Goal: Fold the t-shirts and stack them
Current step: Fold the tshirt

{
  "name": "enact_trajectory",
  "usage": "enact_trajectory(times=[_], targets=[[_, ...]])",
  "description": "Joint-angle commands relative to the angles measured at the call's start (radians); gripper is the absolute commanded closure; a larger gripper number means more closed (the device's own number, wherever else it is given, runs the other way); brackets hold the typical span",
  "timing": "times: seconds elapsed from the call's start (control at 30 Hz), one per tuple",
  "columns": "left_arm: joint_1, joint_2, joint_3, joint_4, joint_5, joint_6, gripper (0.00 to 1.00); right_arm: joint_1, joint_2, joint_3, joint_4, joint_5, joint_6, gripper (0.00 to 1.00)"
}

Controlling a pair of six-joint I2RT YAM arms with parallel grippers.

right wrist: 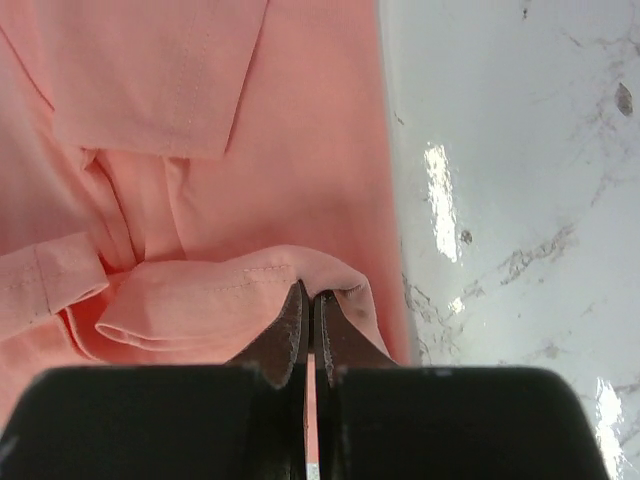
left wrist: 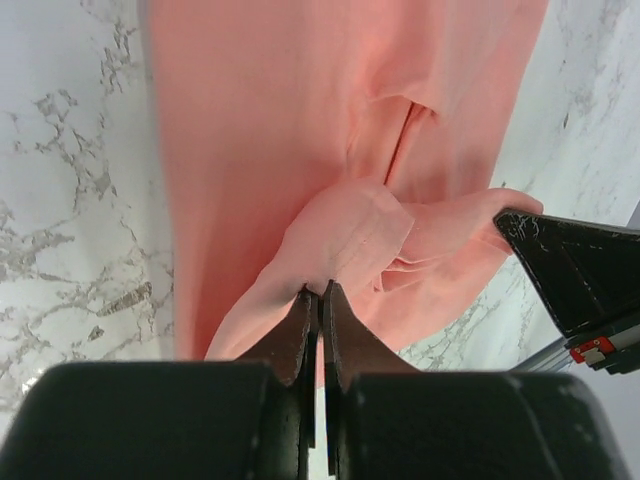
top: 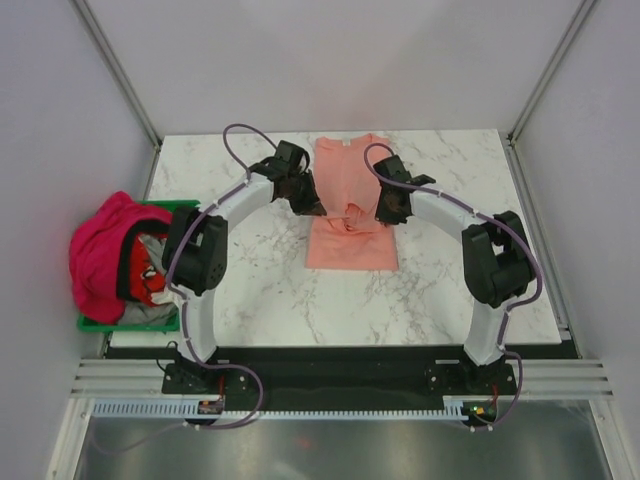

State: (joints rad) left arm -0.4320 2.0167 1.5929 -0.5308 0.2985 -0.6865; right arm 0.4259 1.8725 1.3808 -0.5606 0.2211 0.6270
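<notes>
The salmon-pink t-shirt [top: 350, 180] lies lengthwise in the middle of the marble table, folded into a narrow strip. My left gripper [top: 312, 205] is shut on a bunched fold of it [left wrist: 345, 235] at the strip's left edge. My right gripper [top: 385, 215] is shut on a hemmed edge of it [right wrist: 250, 285] at the right edge. Both lift cloth above the lower half of the shirt. The magenta-pink t-shirt [top: 100, 250] hangs over the green crate at the left.
The green plastic crate [top: 130, 322] stands at the table's left edge with red and grey cloth in it. The right gripper's black finger [left wrist: 580, 275] shows in the left wrist view. Bare marble [top: 260, 290] lies on both sides of the shirt.
</notes>
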Motion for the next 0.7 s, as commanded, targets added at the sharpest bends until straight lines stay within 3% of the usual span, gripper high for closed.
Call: enact_trajectory(times=[0.0,0.07,0.1,0.13,0.2,0.27,0.3,0.33,0.37,0.5,0.67], targets=[[0.019,0.055,0.064,-0.006,0.039,0.044,0.97,-0.025,0.062,0.075,0.042,-0.029,-0.026,1.0],[0.029,0.085,0.099,-0.012,0.066,0.044,0.93,-0.039,0.1,0.116,0.033,-0.038,-0.026,1.0],[0.041,0.121,0.154,-0.033,0.076,0.047,0.91,-0.062,0.112,0.136,0.024,-0.045,-0.023,0.95],[0.048,0.146,0.195,-0.067,0.079,0.062,0.88,-0.076,0.125,0.188,-0.004,-0.049,-0.021,0.83],[0.07,0.187,0.289,-0.153,0.097,0.074,0.7,-0.116,0.166,0.265,-0.054,-0.055,-0.021,0.72],[0.091,0.237,0.436,-0.195,0.137,0.105,0.56,-0.153,0.177,0.372,-0.122,-0.06,-0.026,0.44],[0.095,0.241,0.514,-0.248,0.131,0.114,0.5,-0.162,0.171,0.398,-0.142,-0.057,-0.029,0.19],[0.099,0.235,0.541,-0.271,0.122,0.126,0.45,-0.167,0.157,0.429,-0.169,-0.058,-0.032,0.15],[0.108,0.222,0.558,-0.291,0.104,0.13,0.31,-0.174,0.122,0.431,-0.176,-0.058,-0.036,0.1],[0.116,0.1,0.417,-0.31,0.064,0.137,0.28,-0.173,-0.025,0.319,-0.168,-0.086,-0.053,0.1],[0.095,-0.128,0.077,-0.191,0.056,0.134,0.32,-0.171,-0.263,-0.099,-0.004,-0.291,-0.041,0.11]])
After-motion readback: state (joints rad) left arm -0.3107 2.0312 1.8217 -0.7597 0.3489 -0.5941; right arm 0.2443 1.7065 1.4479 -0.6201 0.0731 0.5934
